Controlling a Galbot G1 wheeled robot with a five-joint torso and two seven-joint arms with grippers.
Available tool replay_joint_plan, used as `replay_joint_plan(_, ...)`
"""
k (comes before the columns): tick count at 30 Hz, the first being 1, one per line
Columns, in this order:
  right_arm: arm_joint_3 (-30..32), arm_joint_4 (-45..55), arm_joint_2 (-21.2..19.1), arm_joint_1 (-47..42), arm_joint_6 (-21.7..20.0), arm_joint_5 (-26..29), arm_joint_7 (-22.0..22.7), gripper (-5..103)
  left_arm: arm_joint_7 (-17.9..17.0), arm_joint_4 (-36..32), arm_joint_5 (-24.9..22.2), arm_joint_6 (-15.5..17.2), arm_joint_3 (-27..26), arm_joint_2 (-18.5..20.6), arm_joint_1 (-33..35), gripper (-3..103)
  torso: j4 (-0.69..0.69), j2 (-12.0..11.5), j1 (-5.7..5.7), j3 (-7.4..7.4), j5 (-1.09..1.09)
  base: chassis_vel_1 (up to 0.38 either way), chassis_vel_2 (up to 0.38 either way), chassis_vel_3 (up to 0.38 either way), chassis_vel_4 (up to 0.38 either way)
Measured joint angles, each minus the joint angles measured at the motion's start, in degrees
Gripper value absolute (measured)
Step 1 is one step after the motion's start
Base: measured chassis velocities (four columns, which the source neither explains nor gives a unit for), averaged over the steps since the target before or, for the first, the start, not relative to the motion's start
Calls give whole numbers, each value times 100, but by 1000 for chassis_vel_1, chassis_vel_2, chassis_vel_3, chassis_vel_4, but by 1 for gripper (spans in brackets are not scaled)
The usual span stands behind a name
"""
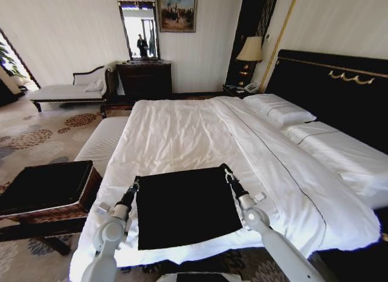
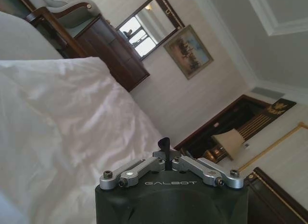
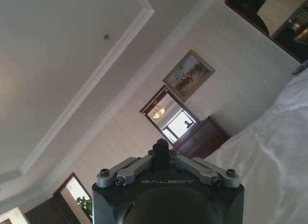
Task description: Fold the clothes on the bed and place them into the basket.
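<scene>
The black shirt (image 1: 187,209) is spread as a flat dark rectangle over the near end of the bed (image 1: 182,136), its white sheets around it. My left gripper (image 1: 134,185) is at the shirt's far left corner and my right gripper (image 1: 225,170) at its far right corner, the top edge stretched straight between them. Both grippers are shut, with the cloth corners pinched. In the left wrist view the left gripper (image 2: 164,143) points level over the white sheet. The right gripper (image 3: 160,147) in the right wrist view points toward the far wall. The basket (image 1: 85,194) with black lining stands left of the bed.
A narrow white bench (image 1: 100,142) lies between the basket and the bed. Pillows (image 1: 279,109) and the black headboard (image 1: 333,88) are at the right. A dark dresser (image 1: 144,79), a chaise (image 1: 66,91) and a lamp (image 1: 250,51) line the far wall. Patterned carpet covers the floor at left.
</scene>
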Motion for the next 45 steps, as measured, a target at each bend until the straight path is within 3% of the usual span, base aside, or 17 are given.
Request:
replay_joint_plan(10,510,1340,-139,-492,146,-295,165,1,-107,-1462,-341,107,-342,204,357,1,0,0,0,0,1,0,0,0,0)
replay_joint_plan(18,1137,2106,-141,-1144,290,-738,118,1,-115,-2145,-387,105,-598,236,844,1,0,0,0,0,1,0,0,0,0)
replay_joint_plan(26,1622,2673,84,-2024,635,-1745,242,1,-150,-2383,123,-5,-508,52,1540,1,0,0,0,0,2,0,0,0,0)
replay_joint_plan(28,1776,3106,114,-2488,597,-1961,652,1,-270,-2383,147,-27,-500,17,1869,1,-2,1,-1,-1,2,0,0,0,0)
replay_joint_plan(30,1890,3536,66,-2661,330,-2113,1364,1,-513,-2377,109,8,-538,93,2126,1,-2,0,-1,0,2,0,0,0,0)
replay_joint_plan(31,1890,3536,66,-2661,330,-2113,1364,1,-513,-2377,109,8,-538,93,2126,1,-2,0,-1,0,2,0,0,0,0)
replay_joint_plan(33,1973,4104,-47,-2558,-423,-2100,2596,1,-667,-2371,332,98,-635,310,2182,1,0,2,-2,-1,-4,0,0,0,0)
replay_joint_plan(35,1892,4217,-144,-2132,-1430,-1575,3917,1,-875,-2363,554,328,-626,566,2054,1,-1,2,-1,0,0,0,0,0,0)
replay_joint_plan(36,1892,4217,-144,-2132,-1430,-1575,3917,1,-875,-2363,554,328,-626,566,2054,1,-1,2,-1,0,0,0,0,0,0)
replay_joint_plan(38,1526,4208,-229,-1658,-1908,-1323,4498,1,-989,-2350,425,483,-534,791,1670,1,1,1,-1,1,0,0,0,0,0)
replay_joint_plan(40,1339,4105,-266,-1464,-1958,-1334,4561,1,-989,-2349,417,518,-478,859,1494,1,0,1,0,0,-3,0,0,0,0)
replay_joint_plan(41,854,3517,-329,-1024,-1975,-1390,4589,1,-949,-2238,416,580,-281,1028,1010,1,-1,1,0,1,2,0,0,0,0)
replay_joint_plan(42,524,3105,-341,-710,-1983,-1366,4586,1,-958,-1992,416,623,-155,1105,733,1,-2,0,0,1,9,0,0,0,0)
replay_joint_plan(43,131,2550,-328,-262,-1982,-1293,4569,1,-974,-1485,399,680,96,1179,316,1,-1,0,0,1,2,0,0,0,0)
replay_joint_plan(44,131,2550,-328,-262,-1982,-1293,4569,1,-974,-1485,399,680,96,1179,316,1,-1,0,0,1,2,0,0,0,0)
replay_joint_plan(45,-242,1909,-268,229,-1933,-1249,4507,1,-969,-903,404,705,342,1227,-94,1,-1,0,0,1,-2,0,0,0,0)
